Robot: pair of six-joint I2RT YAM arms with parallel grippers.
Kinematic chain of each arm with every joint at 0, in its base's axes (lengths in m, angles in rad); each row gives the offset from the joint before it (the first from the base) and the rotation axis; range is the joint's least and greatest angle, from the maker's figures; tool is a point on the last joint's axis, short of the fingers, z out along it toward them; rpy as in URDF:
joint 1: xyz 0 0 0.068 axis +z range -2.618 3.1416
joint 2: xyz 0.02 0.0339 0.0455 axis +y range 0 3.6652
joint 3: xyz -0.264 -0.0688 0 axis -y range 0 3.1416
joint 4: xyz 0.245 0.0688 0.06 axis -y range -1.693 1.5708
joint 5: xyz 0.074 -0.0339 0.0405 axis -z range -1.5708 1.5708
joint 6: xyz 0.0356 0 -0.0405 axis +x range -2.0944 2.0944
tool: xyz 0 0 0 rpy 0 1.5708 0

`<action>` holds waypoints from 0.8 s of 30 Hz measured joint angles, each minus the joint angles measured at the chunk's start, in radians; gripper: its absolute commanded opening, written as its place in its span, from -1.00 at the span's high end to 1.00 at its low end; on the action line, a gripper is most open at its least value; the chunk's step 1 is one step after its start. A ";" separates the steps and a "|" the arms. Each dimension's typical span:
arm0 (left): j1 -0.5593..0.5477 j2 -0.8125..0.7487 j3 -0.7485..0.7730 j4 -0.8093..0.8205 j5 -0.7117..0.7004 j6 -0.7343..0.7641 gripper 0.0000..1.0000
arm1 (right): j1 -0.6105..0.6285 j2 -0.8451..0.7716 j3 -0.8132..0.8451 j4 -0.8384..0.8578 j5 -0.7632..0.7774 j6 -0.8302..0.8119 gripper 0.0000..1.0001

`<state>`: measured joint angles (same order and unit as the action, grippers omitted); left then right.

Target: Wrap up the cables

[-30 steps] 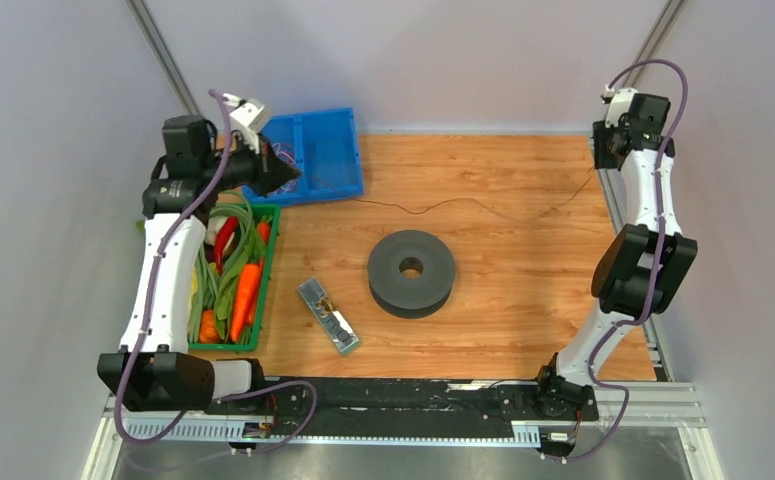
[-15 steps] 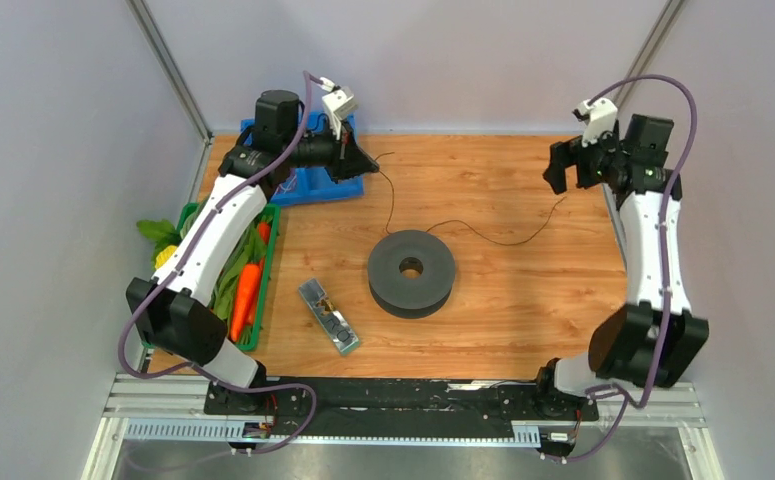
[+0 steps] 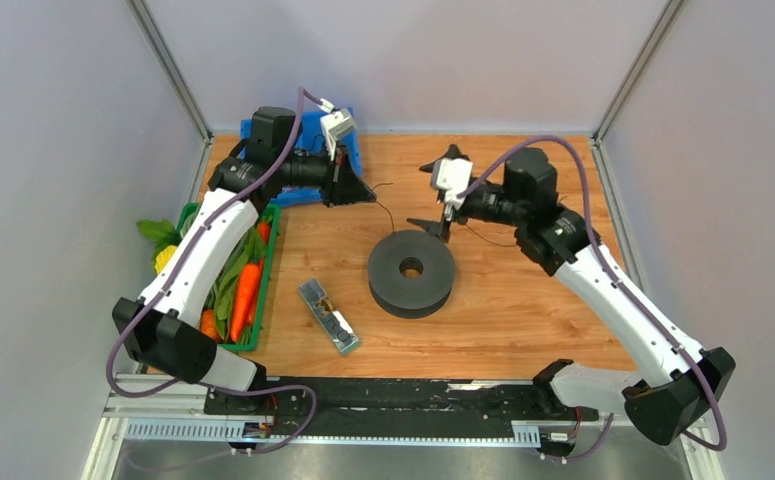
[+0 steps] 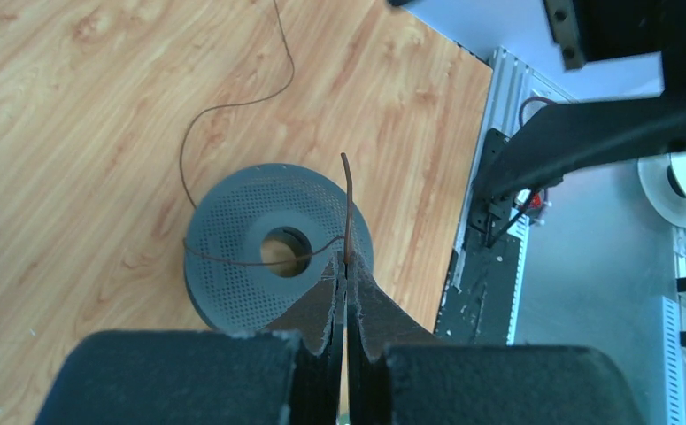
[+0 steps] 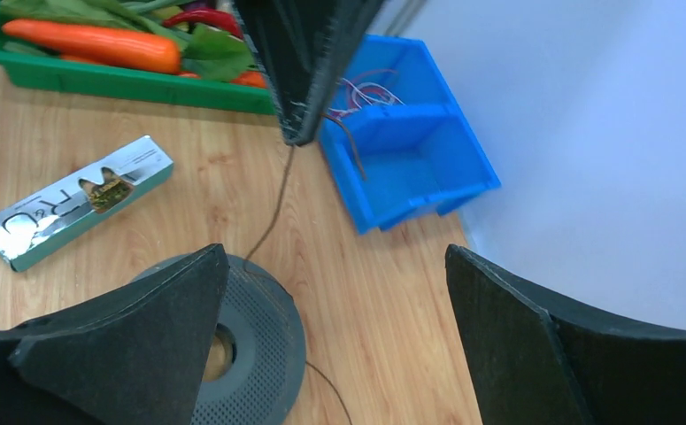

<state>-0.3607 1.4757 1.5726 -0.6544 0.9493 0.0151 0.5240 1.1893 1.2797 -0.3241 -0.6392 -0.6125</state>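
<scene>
- Nearest the arm bases, a flat silver-and-green rectangular packet [image 5: 73,202] lies on the wooden counter [image 3: 523,310], just left of the dark grey perforated spool [image 3: 388,275] and not touching it.
- The spool lies flat around mid-counter.
- A green plastic tray [image 5: 127,88] of carrots and leafy greens sits well left of the spool.
- The thin, limp dark cable [image 4: 348,208] runs from the left fingers down to the spool's far edge, and the rest loops on the counter beyond the spool.
- The left fingers [image 4: 321,310] are pressed together on the cable near its end, beyond and left of the spool.
- The right fingers [image 5: 127,336] are spread wide and hold nothing, just beyond the spool.
- A blue plastic bin [image 5: 427,150] stands farthest, beyond and left of the spool.
</scene>
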 measured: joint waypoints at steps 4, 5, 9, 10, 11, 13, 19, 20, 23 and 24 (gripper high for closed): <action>0.000 -0.070 -0.046 -0.018 0.006 -0.011 1.00 | 0.124 -0.004 -0.074 0.063 0.034 -0.126 -0.90; -0.001 -0.085 -0.050 -0.021 0.010 -0.016 1.00 | 0.152 -0.005 -0.100 0.076 0.046 -0.161 -0.89; -0.004 -0.119 -0.057 -0.029 0.011 -0.029 1.00 | 0.208 0.007 -0.137 0.109 0.094 -0.235 -0.84; -0.005 -0.124 -0.061 -0.030 0.011 -0.033 1.00 | 0.219 0.013 -0.137 0.123 0.111 -0.249 -0.82; -0.005 -0.128 -0.064 -0.033 0.011 -0.035 1.00 | 0.230 0.017 -0.137 0.144 0.127 -0.259 -0.80; -0.005 -0.135 -0.078 -0.038 0.010 -0.040 1.00 | 0.247 0.020 -0.137 0.176 0.157 -0.277 -0.81; -0.005 -0.141 -0.113 -0.051 0.000 -0.075 1.00 | 0.272 0.017 -0.145 0.240 0.212 -0.303 -0.90; -0.005 -0.142 -0.117 -0.049 -0.002 -0.085 1.00 | 0.272 0.016 -0.146 0.240 0.212 -0.305 -0.84; -0.005 -0.144 -0.130 -0.035 -0.004 -0.124 1.00 | 0.276 0.018 -0.146 0.236 0.211 -0.314 -0.75; -0.005 -0.144 -0.130 -0.032 -0.004 -0.132 1.00 | 0.278 0.018 -0.146 0.234 0.211 -0.317 -0.68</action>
<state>-0.3656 1.3315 1.4425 -0.6865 0.9451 -0.1165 0.8024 1.2076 1.1332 -0.0898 -0.4286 -0.9291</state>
